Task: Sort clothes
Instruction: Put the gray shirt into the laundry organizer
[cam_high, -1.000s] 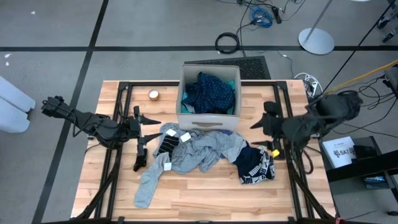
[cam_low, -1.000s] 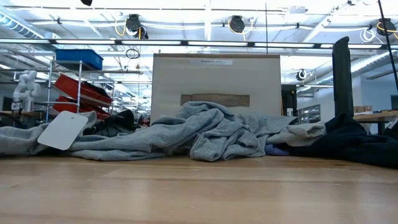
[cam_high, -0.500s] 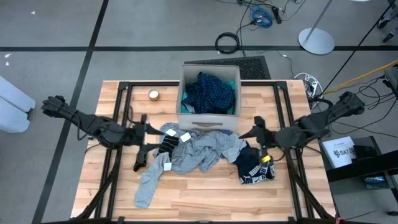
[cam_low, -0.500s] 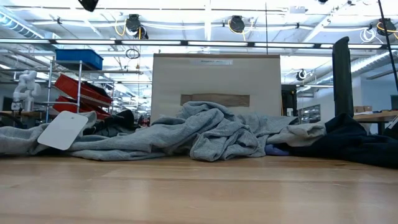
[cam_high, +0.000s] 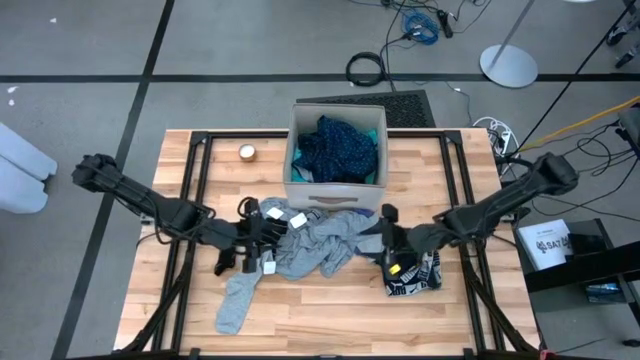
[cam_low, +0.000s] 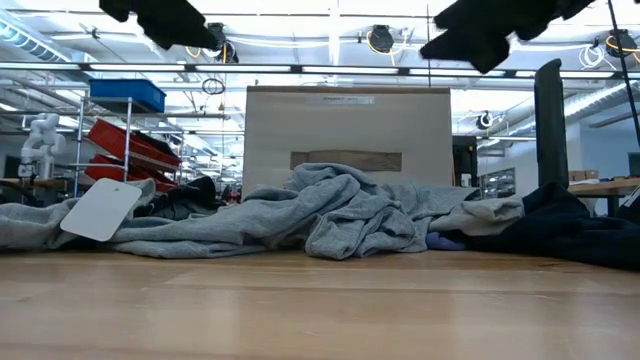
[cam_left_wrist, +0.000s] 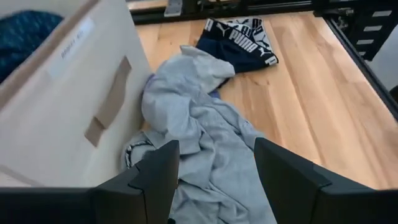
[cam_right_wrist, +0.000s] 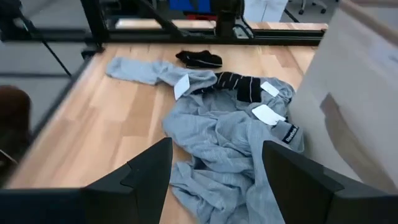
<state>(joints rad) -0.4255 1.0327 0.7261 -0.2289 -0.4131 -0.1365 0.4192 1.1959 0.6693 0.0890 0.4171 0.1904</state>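
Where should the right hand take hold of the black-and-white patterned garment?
Probably at the patterned garment's raised edge nearest the grey pile, coming straight down from above. It lies mostly flat on the table, touching the grey clothes, so a top pinch on a fold looks easiest. The right hand hovers open beside it.

- "PUMA" in white letters, repeated along the black-and-white waistband of the dark shorts (cam_left_wrist: 239, 38) lying on my table, seen from my left wrist.
- "SA7" in dark print on the white box (cam_high: 547, 243) beside the table on my right side; anything after those characters I cannot read.
- The label on the beige box (cam_left_wrist: 73, 43) is too blurred to read.
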